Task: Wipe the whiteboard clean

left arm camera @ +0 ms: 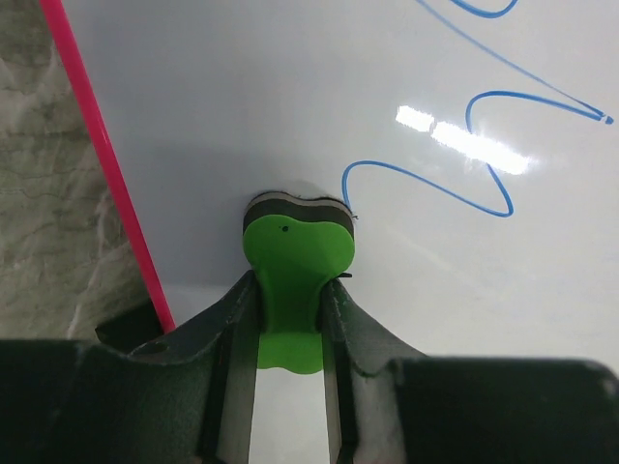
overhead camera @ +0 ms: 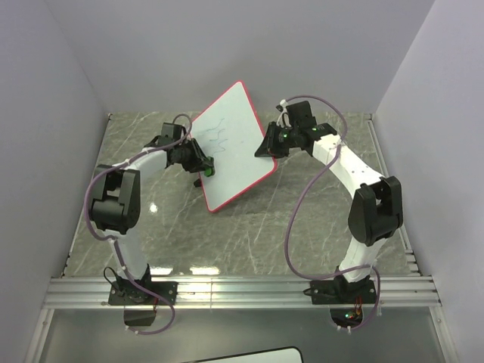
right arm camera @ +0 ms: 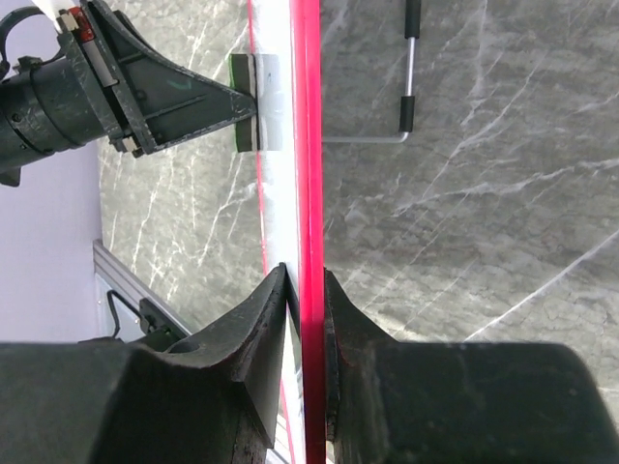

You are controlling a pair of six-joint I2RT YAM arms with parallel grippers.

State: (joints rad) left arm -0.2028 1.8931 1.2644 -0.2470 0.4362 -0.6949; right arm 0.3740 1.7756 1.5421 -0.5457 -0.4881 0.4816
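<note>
Top external view, left to right: shows the left tool (overhead camera: 201,168) clamped tight on a green eraser (left arm camera: 295,253), pad pressed against the face of the whiteboard (overhead camera: 234,162) near its left edge. From the left wrist: puts the eraser right at the end of a blue scribble (left arm camera: 484,126), close to the red frame. Places the whiteboard over the middle of the tabletop (overhead camera: 265,227), between both arms, tilted up on edge; cannot tell whether its low corner touches. Further right, shows the right tool (overhead camera: 269,144) closed on the whiteboard's right edge, one finger on each face, red frame pinched between.
</note>
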